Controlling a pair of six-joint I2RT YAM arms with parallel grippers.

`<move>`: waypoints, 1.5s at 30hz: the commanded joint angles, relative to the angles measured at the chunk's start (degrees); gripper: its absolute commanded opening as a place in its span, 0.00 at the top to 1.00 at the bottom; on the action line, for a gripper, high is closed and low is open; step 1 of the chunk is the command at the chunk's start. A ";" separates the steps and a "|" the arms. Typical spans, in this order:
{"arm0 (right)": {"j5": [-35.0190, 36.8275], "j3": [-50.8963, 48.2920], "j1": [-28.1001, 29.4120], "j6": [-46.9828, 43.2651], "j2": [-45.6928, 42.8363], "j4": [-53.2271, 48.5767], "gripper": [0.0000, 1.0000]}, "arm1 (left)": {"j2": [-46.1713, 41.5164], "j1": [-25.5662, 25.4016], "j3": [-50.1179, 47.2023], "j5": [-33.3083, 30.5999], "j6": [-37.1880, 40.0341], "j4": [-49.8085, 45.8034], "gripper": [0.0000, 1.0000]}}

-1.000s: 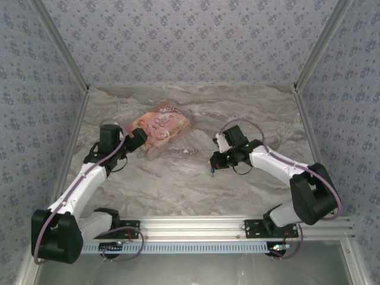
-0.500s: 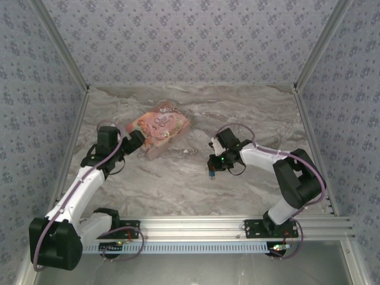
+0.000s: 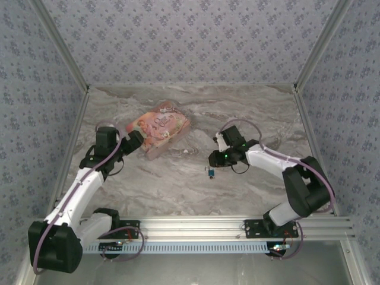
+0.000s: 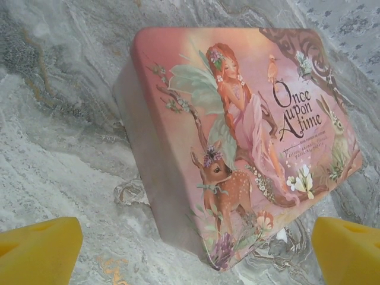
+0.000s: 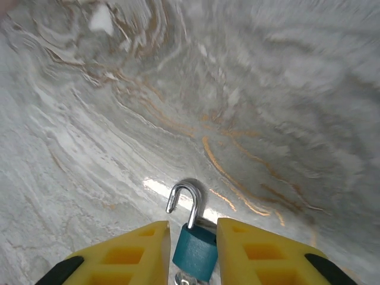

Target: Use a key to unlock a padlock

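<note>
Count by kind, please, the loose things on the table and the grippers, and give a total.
pink box: 1
padlock: 1
grippers: 2 (left gripper, right gripper)
Total: 4

2 arms reach forward, elbows bent outward, wrists turned inward.
Left gripper (image 4: 193,252) spread fully wide; right gripper (image 5: 193,249) angled down, its fingers narrowly parted.

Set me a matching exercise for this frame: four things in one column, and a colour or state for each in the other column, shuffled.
1 padlock
2 box
3 left gripper
4 right gripper

a pink, fairy picture
b wide open, facing the box
c blue body, shackle open
d jaws either side of the padlock

Pairs: 1-c, 2-a, 3-b, 4-d
</note>
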 commanded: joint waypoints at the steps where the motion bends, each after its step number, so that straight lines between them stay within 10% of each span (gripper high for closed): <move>1: 3.17 1.18 -2.02 -1.98 -5.07 -2.41 0.70 | -2.05 0.50 2.14 -2.04 2.50 -1.45 0.01; 14: 8.67 -10.25 -17.31 -5.48 -31.19 5.78 0.47 | -12.00 0.76 -3.37 -18.12 12.30 7.77 0.01; 22: 8.57 -22.38 -31.89 -2.72 -43.11 15.65 0.00 | -12.17 0.77 -13.33 -25.39 24.05 26.05 0.01; 28: 9.37 -26.15 -38.53 -4.61 -38.51 25.23 0.00 | -6.42 1.12 -14.11 -26.68 31.42 28.19 0.01; 45: 19.08 -24.10 -34.48 -16.12 -4.68 57.10 0.00 | 10.20 6.80 -18.73 -15.90 33.54 43.24 0.01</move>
